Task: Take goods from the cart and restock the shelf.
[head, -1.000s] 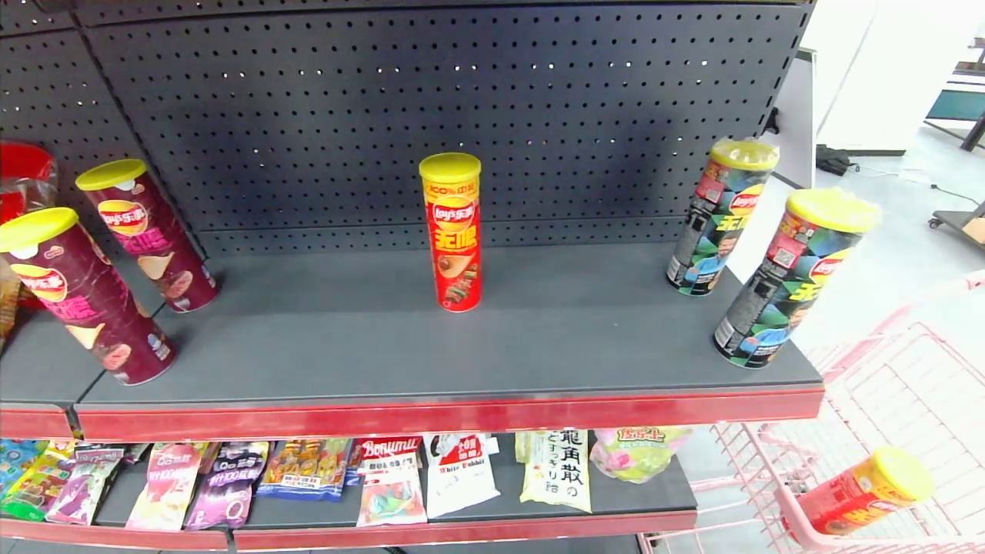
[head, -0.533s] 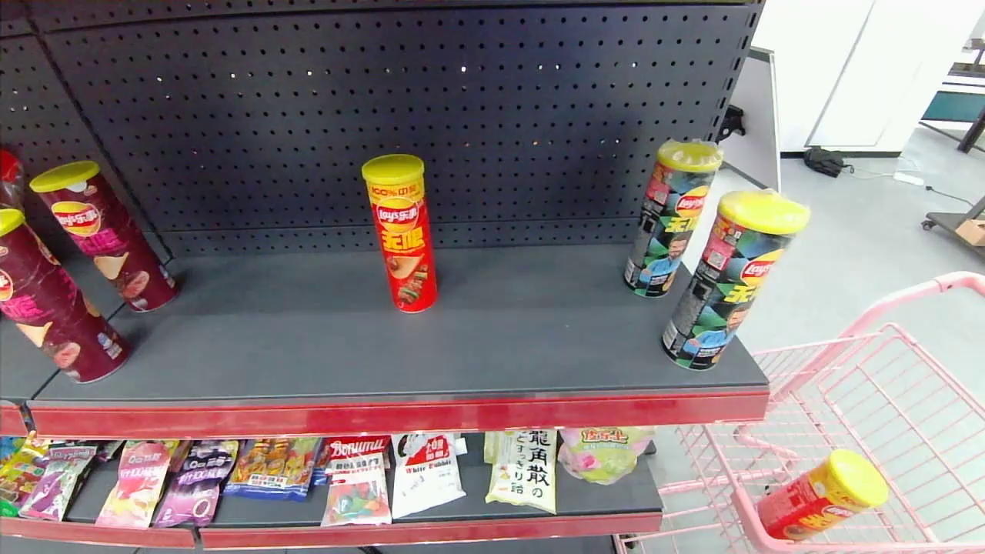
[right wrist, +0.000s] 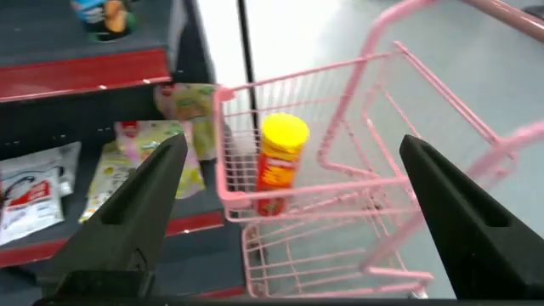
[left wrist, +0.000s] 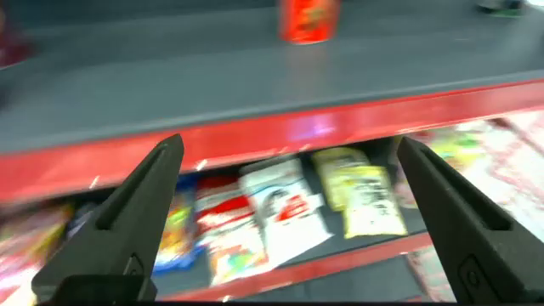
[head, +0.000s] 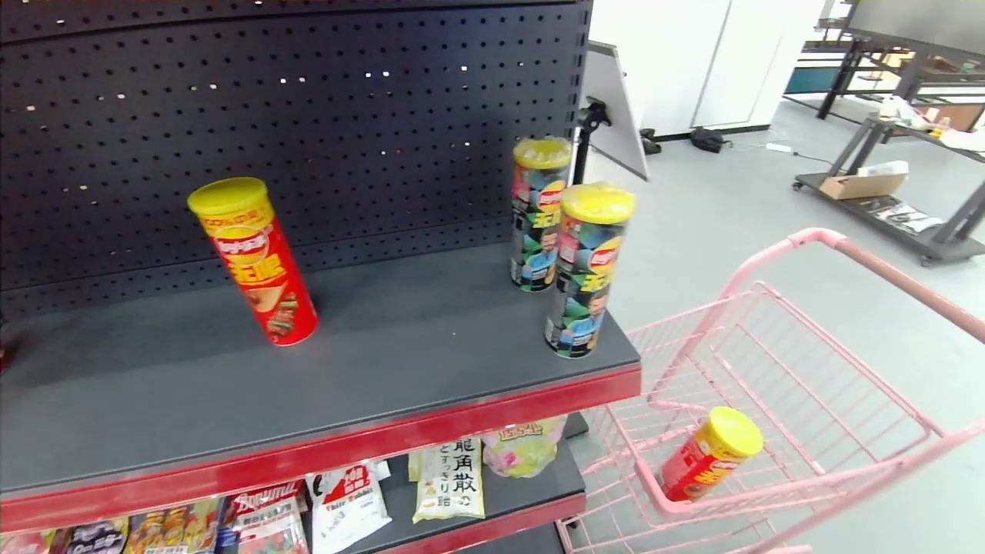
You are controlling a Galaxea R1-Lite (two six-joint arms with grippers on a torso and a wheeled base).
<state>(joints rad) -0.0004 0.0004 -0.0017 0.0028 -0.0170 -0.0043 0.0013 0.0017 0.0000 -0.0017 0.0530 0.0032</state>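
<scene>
A red chip can with a yellow lid (head: 709, 455) lies in the near corner of the pink wire cart (head: 800, 240). On the grey shelf (head: 323, 385) another red can (head: 254, 261) stands upright, apart from two black-and-green cans (head: 539, 215) (head: 589, 269) at the shelf's right end. My right gripper (right wrist: 293, 140) is open above and short of the cart (right wrist: 306, 76), with the cart's red can (right wrist: 279, 161) seen between its fingers. My left gripper (left wrist: 289, 142) is open in front of the shelf's red front edge (left wrist: 255, 136), below the standing red can (left wrist: 308, 19).
Snack bags (head: 450, 477) fill the lower shelf, also seen in the left wrist view (left wrist: 280, 212) and in the right wrist view (right wrist: 161, 161). A dark pegboard (head: 308, 115) backs the shelf. Open grey floor (head: 716, 208) lies beyond the cart, with trolleys at the far right.
The head camera has swung to the right: the shelf slides left in the picture, the maroon cans leave it, and more of the cart shows. The goods themselves have not moved.
</scene>
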